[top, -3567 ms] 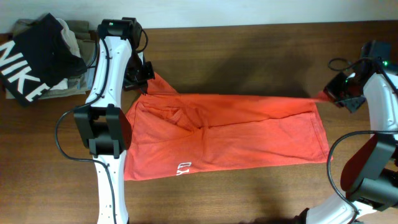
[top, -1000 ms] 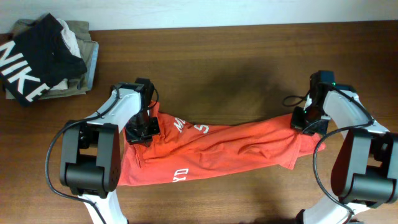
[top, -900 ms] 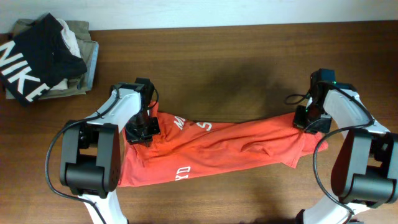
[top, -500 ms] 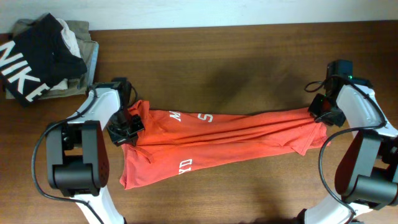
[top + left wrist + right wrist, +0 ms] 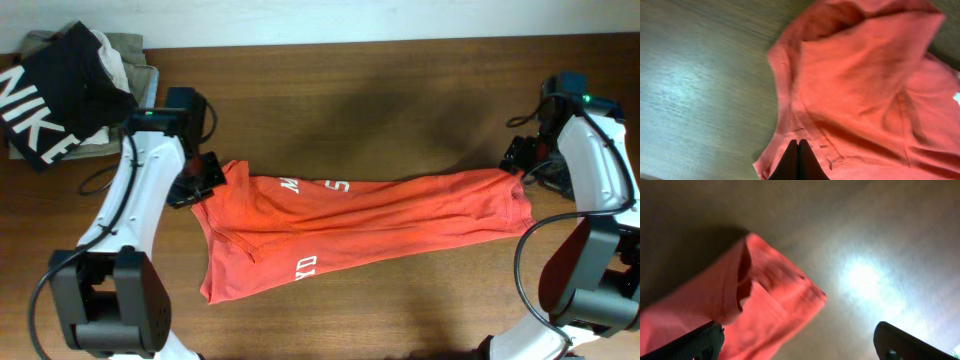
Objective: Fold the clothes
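Note:
The clothes (image 5: 370, 220), one red-orange T-shirt with white lettering (image 5: 305, 265), lie in a long band across the wooden table, doubled over lengthwise. My left gripper (image 5: 200, 185) is at the shirt's left end. In the left wrist view its fingertips (image 5: 799, 150) are pressed together above the fabric. My right gripper (image 5: 520, 160) hovers at the shirt's right end. In the right wrist view it (image 5: 802, 345) stands wide open, and the shirt's corner (image 5: 760, 310) lies loose on the table near the left finger.
A black garment with big white NIKE letters (image 5: 50, 90) lies on a pile of beige and grey folded garments (image 5: 135, 60) at the back left corner. Bare wood (image 5: 380, 100) stretches behind the shirt up to the table's far edge.
Both arms moved outward and stretched the shirt flat. The right gripper opened and let go of the right end. The left gripper pulled its end left and back.

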### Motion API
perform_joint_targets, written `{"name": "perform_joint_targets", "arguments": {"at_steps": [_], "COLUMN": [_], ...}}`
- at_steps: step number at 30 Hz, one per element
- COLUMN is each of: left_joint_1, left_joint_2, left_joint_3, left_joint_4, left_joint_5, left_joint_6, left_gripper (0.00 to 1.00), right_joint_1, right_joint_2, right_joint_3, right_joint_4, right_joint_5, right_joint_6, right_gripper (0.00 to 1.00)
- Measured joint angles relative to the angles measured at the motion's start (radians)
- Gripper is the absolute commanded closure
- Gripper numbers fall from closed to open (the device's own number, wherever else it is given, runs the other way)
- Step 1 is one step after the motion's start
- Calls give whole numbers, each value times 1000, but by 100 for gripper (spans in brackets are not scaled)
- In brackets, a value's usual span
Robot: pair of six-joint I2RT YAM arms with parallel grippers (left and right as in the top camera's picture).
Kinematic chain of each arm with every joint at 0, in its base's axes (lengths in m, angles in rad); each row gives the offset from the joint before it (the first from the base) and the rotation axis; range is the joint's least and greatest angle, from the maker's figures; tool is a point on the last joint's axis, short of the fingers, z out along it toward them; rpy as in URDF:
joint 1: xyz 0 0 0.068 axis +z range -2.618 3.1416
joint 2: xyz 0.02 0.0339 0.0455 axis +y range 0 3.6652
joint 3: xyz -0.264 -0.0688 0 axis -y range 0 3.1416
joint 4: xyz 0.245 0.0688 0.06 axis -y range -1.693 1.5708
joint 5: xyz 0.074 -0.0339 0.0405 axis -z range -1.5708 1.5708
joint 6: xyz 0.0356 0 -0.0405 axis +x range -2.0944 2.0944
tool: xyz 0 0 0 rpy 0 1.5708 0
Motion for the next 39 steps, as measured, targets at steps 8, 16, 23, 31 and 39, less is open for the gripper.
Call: {"name": "perform_joint_targets", "arguments": {"at_steps": [8, 16, 23, 31, 39], "left_joint_1": [-40, -40, -208, -150, 263], "left_joint_2": [0, 0, 55, 284, 302], "left_joint_3": [0, 0, -41, -71, -28], "left_joint_4": [24, 43, 77, 134, 119], "left_joint_5": [11, 72, 202, 226, 95], "left_joint_6": [-1, 26, 80, 80, 80], "left_gripper": [92, 100, 100, 100, 99], "right_joint_1": [-87, -87, -87, -87, -85], "right_joint_2": [0, 0, 5, 11, 11], "right_joint_3": [1, 1, -124, -192, -192], "right_joint_4": [57, 31, 79, 114, 114], "right_joint_5": [-377, -513, -523, -523, -537], "right_joint_6": [-207, -263, -268, -249, -244], "right_gripper": [1, 59, 96, 95, 3]}}
